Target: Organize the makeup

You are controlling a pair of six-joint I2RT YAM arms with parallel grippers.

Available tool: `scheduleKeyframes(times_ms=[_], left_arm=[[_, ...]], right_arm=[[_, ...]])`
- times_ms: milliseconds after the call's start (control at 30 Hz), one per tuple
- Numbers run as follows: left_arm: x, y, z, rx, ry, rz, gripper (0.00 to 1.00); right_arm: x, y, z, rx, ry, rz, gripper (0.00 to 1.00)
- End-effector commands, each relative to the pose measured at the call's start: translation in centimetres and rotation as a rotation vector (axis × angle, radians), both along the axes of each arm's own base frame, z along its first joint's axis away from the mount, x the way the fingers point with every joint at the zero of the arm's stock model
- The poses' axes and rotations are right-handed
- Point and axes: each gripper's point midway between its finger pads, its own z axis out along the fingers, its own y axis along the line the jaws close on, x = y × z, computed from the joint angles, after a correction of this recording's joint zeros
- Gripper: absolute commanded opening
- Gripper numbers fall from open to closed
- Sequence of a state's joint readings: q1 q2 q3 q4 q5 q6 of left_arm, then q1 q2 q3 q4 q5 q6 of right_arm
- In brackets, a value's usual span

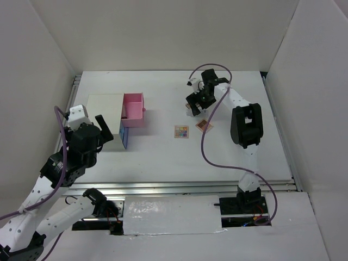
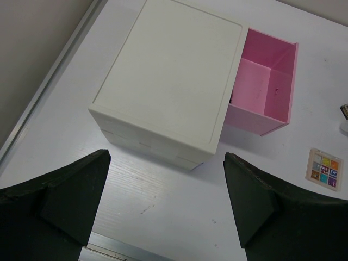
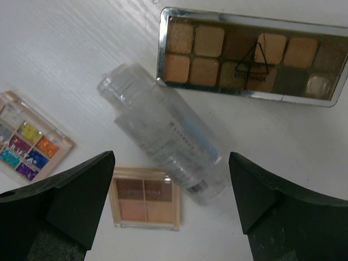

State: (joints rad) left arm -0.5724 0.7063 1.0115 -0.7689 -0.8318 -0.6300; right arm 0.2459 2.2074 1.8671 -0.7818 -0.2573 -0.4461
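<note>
Our right pincer [image 3: 171,182] hangs open above the makeup, and its 2 fingers hold nothing. The clear case [image 3: 163,141] lies slanted on the surface [image 3: 65,49] just below the gap between these fingers. We judge that the pincer is placed there in order to take this case next. The peach palette [image 3: 145,198] lies flat under the same gap, and the near end of the case overlaps its corner. The brown palette [image 3: 253,57] lies ahead of the pincer, close to the far end of the case. The multicoloured palette [image 3: 30,144] lies apart, beyond the finger that is on the left in the wrist view. All 3 palettes lie face up.

Our left pincer [image 2: 167,179] is also wide open and carries nothing. Ahead of it stands the white box [image 2: 168,76], and the pink drawer [image 2: 266,81] is pulled out on the side toward the makeup, probably so that items can be dropped in from above. The part of the drawer that shows holds a small item beside the box, and the part under the box is hidden. So, in our judgement, the sorting has already begun.
</note>
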Motion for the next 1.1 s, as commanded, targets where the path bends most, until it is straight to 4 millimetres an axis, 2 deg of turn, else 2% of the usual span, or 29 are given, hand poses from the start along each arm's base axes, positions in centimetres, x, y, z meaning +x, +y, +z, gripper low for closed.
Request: scheduleKeyframes(times_ms=[0, 33, 133, 333, 433, 800, 1067], left_arm=[[0.4, 0.0, 0.7, -0.003, -0.032, 0.005, 0.99], [0.4, 0.0, 0.7, -0.004, -0.033, 0.005, 0.99], [0.4, 0.1, 0.7, -0.002, -0.032, 0.008, 0.99], [0.5, 0.0, 0.7, 0.002, -0.029, 0.007, 0.99], [0.5, 0.0, 0.6, 0.003, -0.028, 0.005, 0.99], [0.5, 0.0, 0.6, 0.005, -0.027, 0.003, 0.99], [0.6, -0.2, 0.6, 0.006, -0.026, -0.008, 0.99]], right_arm=[[0.8, 0.5, 0.4, -0.025, 0.006, 0.005, 0.93], [0.8, 0.4, -0.2, -0.035, 0.019, 0.005, 0.93], [0.7, 1.0, -0.5, -0.041, 0.028, 0.024, 0.89], [0.0, 1.4, -1.2, -0.053, 0.047, 0.041, 0.74], [-0.3, 1.4, -1.4, -0.071, 0.049, 0.049, 0.71], [-0.9, 1.6, -2.2, -0.165, 0.086, 0.073, 0.72], [-1.6, 1.7, -2.7, -0.194, 0.127, 0.086, 0.77]])
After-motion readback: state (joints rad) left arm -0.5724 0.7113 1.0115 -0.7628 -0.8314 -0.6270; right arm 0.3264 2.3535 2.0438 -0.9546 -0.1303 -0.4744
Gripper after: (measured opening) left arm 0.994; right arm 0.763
